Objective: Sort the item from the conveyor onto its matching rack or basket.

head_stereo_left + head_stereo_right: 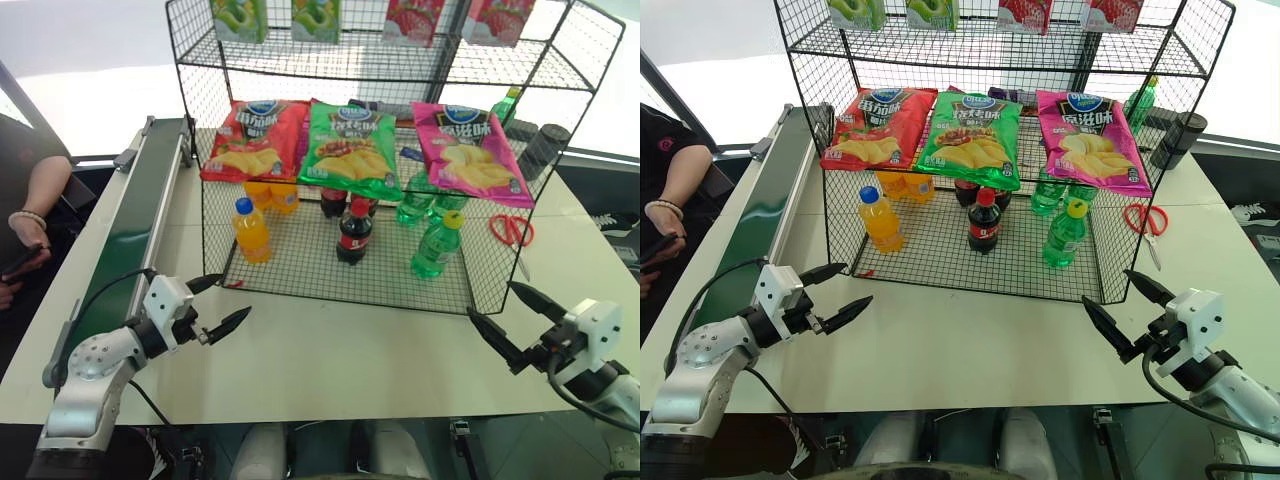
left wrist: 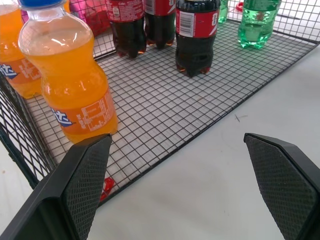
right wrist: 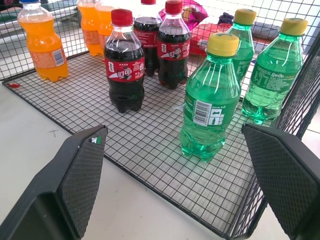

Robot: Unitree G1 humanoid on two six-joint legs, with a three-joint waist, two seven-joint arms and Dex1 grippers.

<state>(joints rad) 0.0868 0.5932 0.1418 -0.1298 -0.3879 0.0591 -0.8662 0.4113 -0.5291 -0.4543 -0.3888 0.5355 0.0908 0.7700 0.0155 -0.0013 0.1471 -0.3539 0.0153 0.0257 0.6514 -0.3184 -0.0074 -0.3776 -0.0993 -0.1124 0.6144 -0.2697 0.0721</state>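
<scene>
Both my claws are spread wide and holding nothing, hovering over the white table (image 1: 350, 370) in front of the rack (image 1: 330, 285). My left gripper (image 1: 222, 303) sits near the rack's front left corner, my right gripper (image 1: 505, 318) near its front right corner.

The rack is pretty stocked. On the bottom wire shelf the green soda bottle (image 3: 210, 97) with the yellow cap stands upright at the front right, with two more green ones (image 3: 272, 70) behind it. In the middle stands a dark cola bottle (image 3: 125, 62) with a red cap, more colas behind it. On the left is an orange drink bottle (image 2: 70, 75) with a blue cap, more orange ones further back.

The tier above holds three chip bags: red (image 1: 255, 140), green (image 1: 348, 148), pink (image 1: 470, 152). Boxes with fruit pictures stand along the top.

The conveyor (image 1: 125, 235) runs along the rack's left side, and its belt looks bare.
</scene>
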